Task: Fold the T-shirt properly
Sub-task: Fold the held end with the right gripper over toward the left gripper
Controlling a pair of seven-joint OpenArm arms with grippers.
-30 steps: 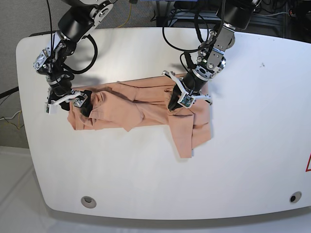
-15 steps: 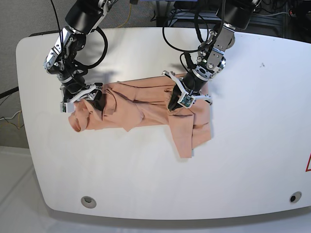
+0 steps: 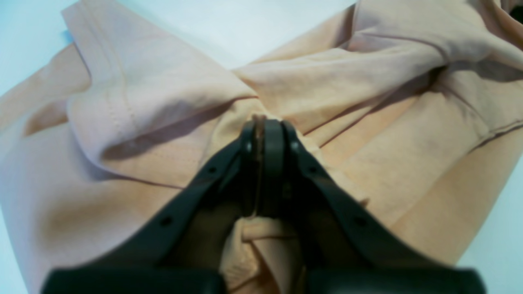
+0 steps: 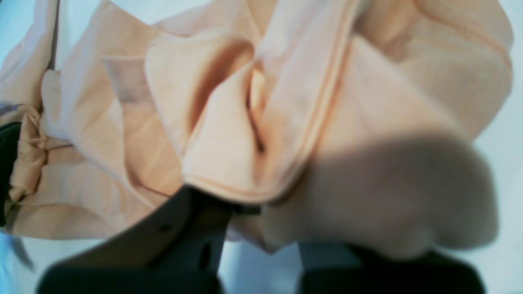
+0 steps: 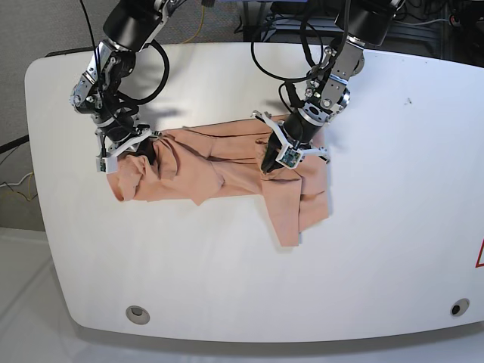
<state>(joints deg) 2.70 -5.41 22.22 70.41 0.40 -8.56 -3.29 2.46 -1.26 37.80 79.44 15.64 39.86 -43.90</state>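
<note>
The peach T-shirt [image 5: 227, 162] lies crumpled in a long band across the white table [image 5: 227, 265], with one flap hanging toward the front at its right end. In the base view my left gripper [image 5: 270, 163] presses down on the shirt's right part. Its wrist view shows the black jaws [image 3: 263, 124] shut on a pinched ridge of fabric [image 3: 143, 102]. My right gripper [image 5: 147, 153] is at the shirt's left end. In its wrist view, bunched folds [image 4: 367, 81] drape over the dark fingers [image 4: 184, 228] and hide the tips, which are shut on the cloth.
The table's rounded edge runs close on the left and front. Two round holes [image 5: 137, 314] [image 5: 459, 307] sit near the front edge. Black cables [image 5: 287, 45] loop over the back of the table behind the arms. A red mark [image 5: 480, 253] shows at the right edge.
My right gripper moved up and to the right along the shirt's left end and shut on the fabric, bunching that end inward. The left gripper kept its hold in place.
</note>
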